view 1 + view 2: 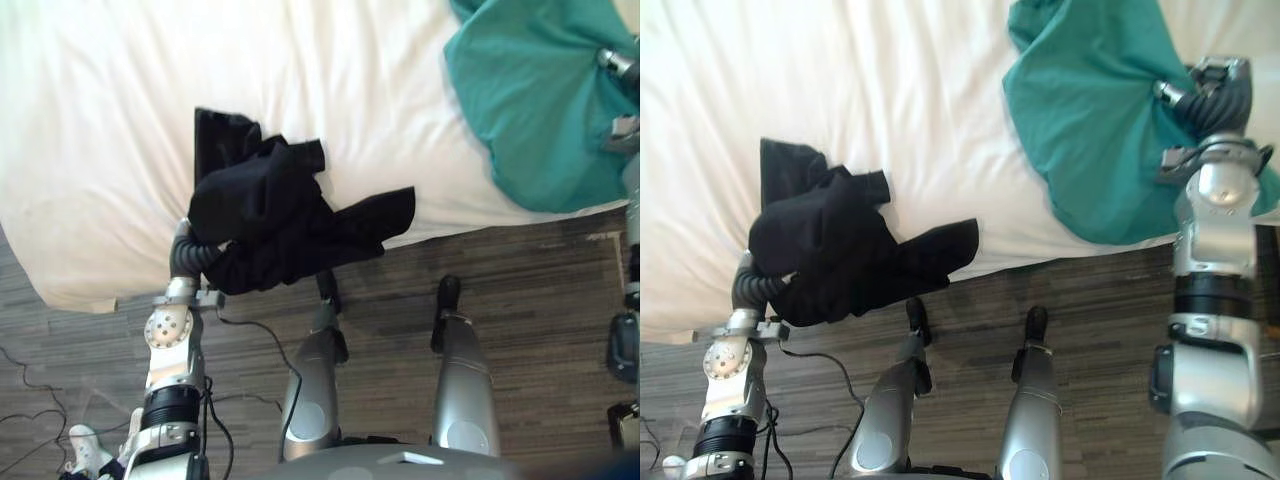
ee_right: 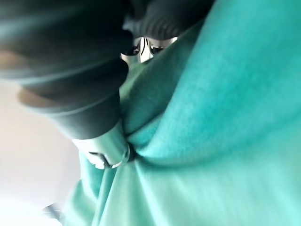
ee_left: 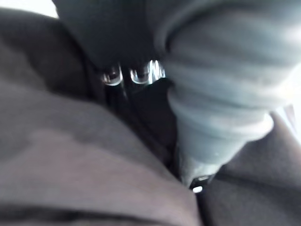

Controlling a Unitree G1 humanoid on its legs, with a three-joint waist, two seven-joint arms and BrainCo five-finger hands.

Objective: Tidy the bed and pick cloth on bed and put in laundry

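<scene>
A black cloth (image 1: 270, 225) lies bunched at the near edge of the white bed (image 1: 100, 150), with one flap hanging past the edge over the floor. It drapes over my left hand (image 1: 186, 256), which comes up from below and is buried in the dark fabric (image 3: 70, 155). Further right on the bed lies a teal cloth (image 1: 1090, 120). My right hand (image 1: 1200, 95) is at its right side, and folds radiate from it. In the right wrist view the thumb (image 2: 107, 154) pinches a gathered fold of the teal cloth (image 2: 225, 117).
The bed's near edge runs across the view, with dark wood-plank floor (image 1: 540, 270) below it. The white sheet is wrinkled between the two cloths.
</scene>
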